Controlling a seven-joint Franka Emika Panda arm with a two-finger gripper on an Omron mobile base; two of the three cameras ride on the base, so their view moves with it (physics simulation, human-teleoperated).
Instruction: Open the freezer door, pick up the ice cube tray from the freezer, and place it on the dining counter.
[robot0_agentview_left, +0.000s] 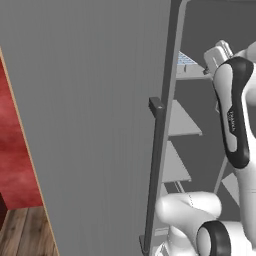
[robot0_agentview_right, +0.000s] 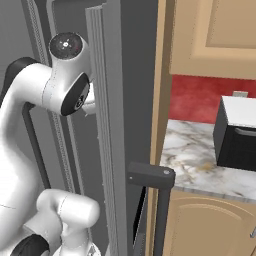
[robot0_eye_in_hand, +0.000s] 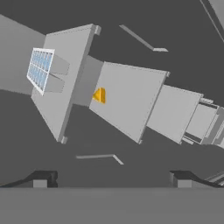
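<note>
The freezer door (robot0_agentview_left: 90, 125) stands swung open, its dark bar handle (robot0_agentview_left: 156, 170) running down its edge. Inside the freezer (robot0_agentview_left: 197, 95) are light grey shelves. The pale blue ice cube tray (robot0_agentview_left: 186, 59) lies on the top shelf; in the hand view the ice cube tray (robot0_eye_in_hand: 41, 69) sits at the far left on that shelf (robot0_eye_in_hand: 65, 83). My gripper (robot0_eye_in_hand: 112, 179) is open, with nothing between its fingertips (robot0_eye_in_hand: 43, 178), and it hangs back from the shelves. The white hand (robot0_agentview_left: 218, 54) is just right of the tray's shelf. The dining counter is out of view.
A small orange wedge (robot0_eye_in_hand: 100, 95) lies on the second shelf. The door's edge (robot0_agentview_right: 105, 125) and handle (robot0_agentview_right: 161, 215) stand close to my arm's right. Beyond a tan side panel (robot0_agentview_right: 159, 100) is a marble wall countertop (robot0_agentview_right: 195, 160) with a black appliance (robot0_agentview_right: 237, 135).
</note>
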